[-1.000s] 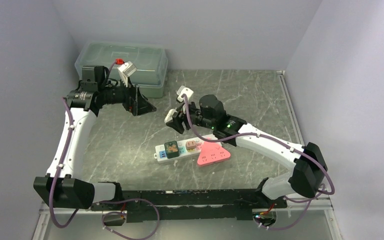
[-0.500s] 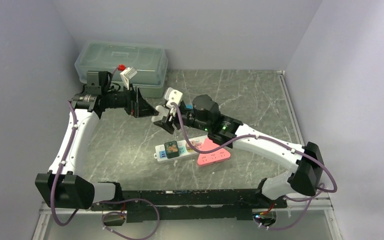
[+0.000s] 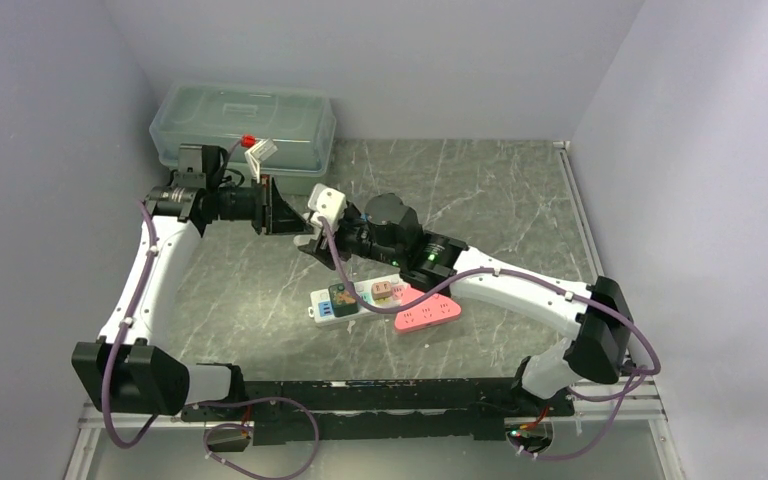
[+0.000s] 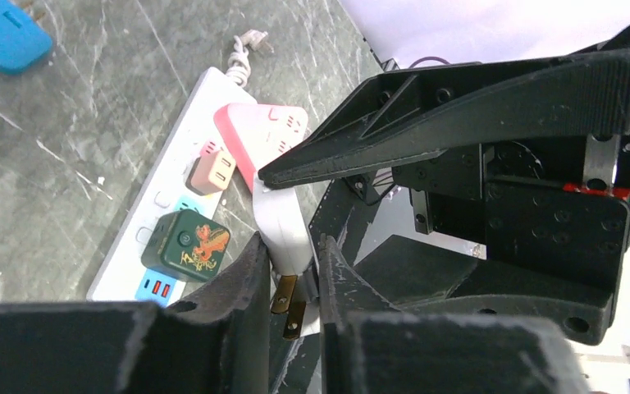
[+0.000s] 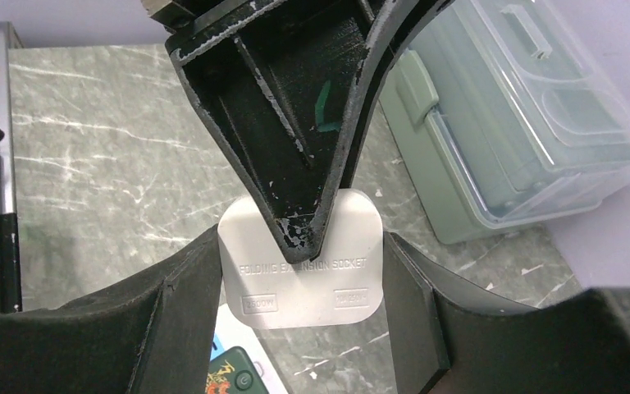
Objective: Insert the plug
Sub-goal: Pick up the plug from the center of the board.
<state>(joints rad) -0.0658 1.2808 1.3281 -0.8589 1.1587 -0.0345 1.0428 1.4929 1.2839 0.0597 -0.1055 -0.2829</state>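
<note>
The white plug (image 5: 295, 283), marked as a folding extension socket, hangs in the air between both grippers. My right gripper (image 5: 299, 246) is shut on its two side edges. My left gripper (image 4: 289, 250) is closed on its flat faces, and the brass prongs (image 4: 293, 302) point back between the left fingers (image 4: 242, 279). In the top view the two grippers meet at the middle left, the left gripper (image 3: 288, 222) against the right gripper (image 3: 310, 240). The white power strip (image 3: 362, 298) lies on the table below them.
On the strip sit a green cube adapter (image 3: 341, 297) and a small pink plug (image 3: 383, 290); a pink triangular socket (image 3: 427, 312) lies against its right end. A clear lidded box (image 3: 245, 125) stands at the back left. A blue object (image 4: 0, 33) lies on the table.
My right arm has carried the plug leftwards to the left gripper. The left gripper was open and has closed onto the plug.
</note>
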